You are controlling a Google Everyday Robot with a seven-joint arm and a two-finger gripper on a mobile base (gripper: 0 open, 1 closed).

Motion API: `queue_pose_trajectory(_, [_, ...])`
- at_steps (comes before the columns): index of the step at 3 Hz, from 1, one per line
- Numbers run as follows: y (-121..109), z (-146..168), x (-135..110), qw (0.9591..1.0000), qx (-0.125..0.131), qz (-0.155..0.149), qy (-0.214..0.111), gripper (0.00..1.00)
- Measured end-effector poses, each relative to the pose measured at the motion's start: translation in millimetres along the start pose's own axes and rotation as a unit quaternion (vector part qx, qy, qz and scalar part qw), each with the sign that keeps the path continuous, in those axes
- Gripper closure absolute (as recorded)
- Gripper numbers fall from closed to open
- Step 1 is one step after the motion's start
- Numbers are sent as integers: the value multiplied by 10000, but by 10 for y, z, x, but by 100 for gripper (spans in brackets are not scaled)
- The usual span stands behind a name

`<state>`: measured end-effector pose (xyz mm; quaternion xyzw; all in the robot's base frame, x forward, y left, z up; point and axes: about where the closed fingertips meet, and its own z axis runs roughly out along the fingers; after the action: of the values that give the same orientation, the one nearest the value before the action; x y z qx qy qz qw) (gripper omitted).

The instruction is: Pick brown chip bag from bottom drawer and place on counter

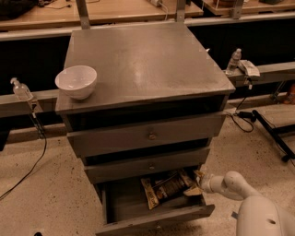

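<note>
Nearest, the bottom drawer [156, 220] stands pulled well out of the cabinet, a shallow grey box with a flat front, open so that its contents can be reached from above. The brown chip bag [167, 187] lies inside it toward the right, slanted, a crinkly dark packet with pale tan ends and light lettering that looks soft and likely to crumple under a grip. The white, rounded arm [236, 185] comes in low from the right, and the gripper [198, 182] sits at the right end of the bag, touching or just beside it; it is open wide, not clamped on the bag. Above, the 2 upper drawers [148, 135] are closed, each a plain grey panel with 1 small round knob. Farther back lies the counter [147, 60], broad, flat, scuffed and faintly shiny, with bare room for the bag. A smooth white bowl [76, 81] stands on its near left corner. Beyond, 1 clear bottle [20, 89] stands on the left, another [234, 59] on the right, before a tan wooden bench [115, 10].
</note>
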<state>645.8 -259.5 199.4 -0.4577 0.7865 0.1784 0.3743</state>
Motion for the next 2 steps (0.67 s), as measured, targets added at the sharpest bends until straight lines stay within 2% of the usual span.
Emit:
queue_pose_trajectory(1, [14, 82, -59, 9998, -126, -155, -32, 8])
queue_pose_trajectory(2, [74, 125, -223, 9986, -212, -442, -174, 8])
